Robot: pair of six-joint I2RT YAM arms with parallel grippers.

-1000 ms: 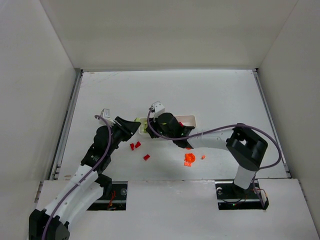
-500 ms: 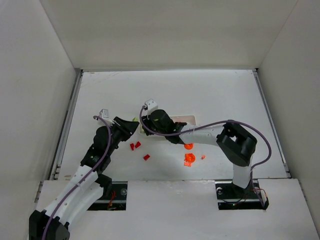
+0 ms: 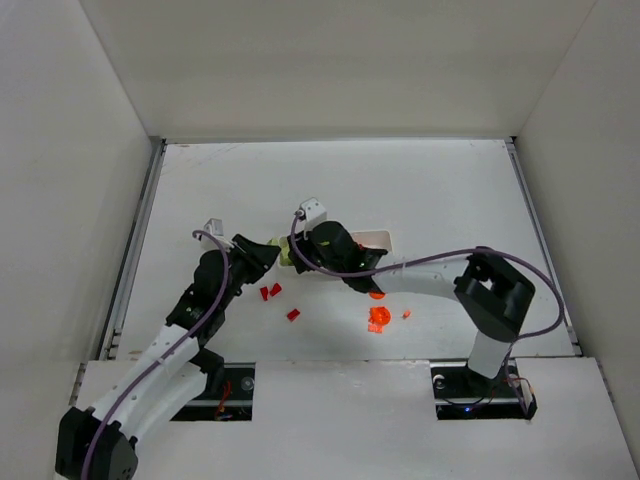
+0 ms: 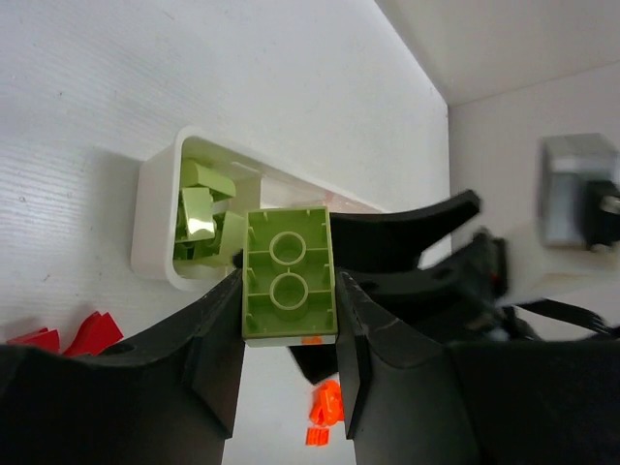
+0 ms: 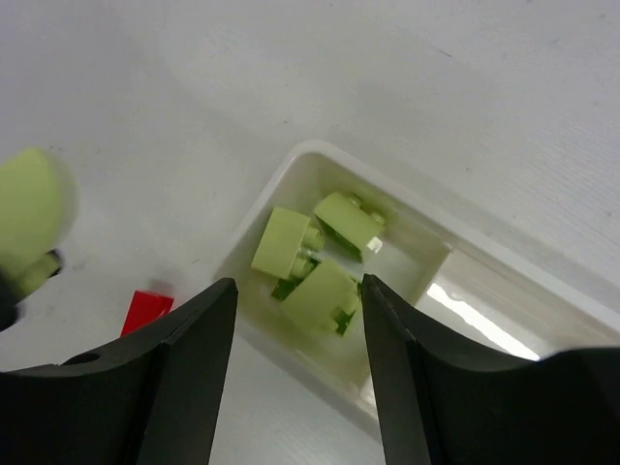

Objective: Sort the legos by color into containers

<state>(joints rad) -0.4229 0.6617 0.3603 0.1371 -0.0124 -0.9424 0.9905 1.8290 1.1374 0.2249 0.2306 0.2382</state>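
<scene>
Three yellow-green bricks (image 5: 286, 242) lie jumbled in the end compartment (image 5: 402, 237) of the white tray (image 5: 484, 237). Your right gripper (image 5: 297, 291) hangs directly above them, its fingers spread wide with nothing between them. From overhead, that gripper and its wrist cover most of the tray, so you see only the tray's right end poking out past the arm and a bit of its left end between the grippers. You cannot tell what the other compartments hold.

Your left gripper (image 4: 288, 295) is pinching a fourth yellow-green brick (image 4: 288, 271), clamped by its two long sides. The brick's hollow underside and two round tubes face the wrist camera. It sits just beside the tray's left end, and in the left wrist view the filled compartment lies right behind it. The two grippers are near each other but apart.

On the table (image 3: 430, 190), on your side of the tray, three red bricks (image 3: 276, 291) lie loose. Two are close together below the left gripper, and the third is a little nearer the arm bases. To their right sits a cluster of orange bricks (image 3: 379, 319) with one small orange piece (image 3: 406, 313) just beside it. Another orange brick (image 3: 376, 294) lies at the edge of the right arm.
</scene>
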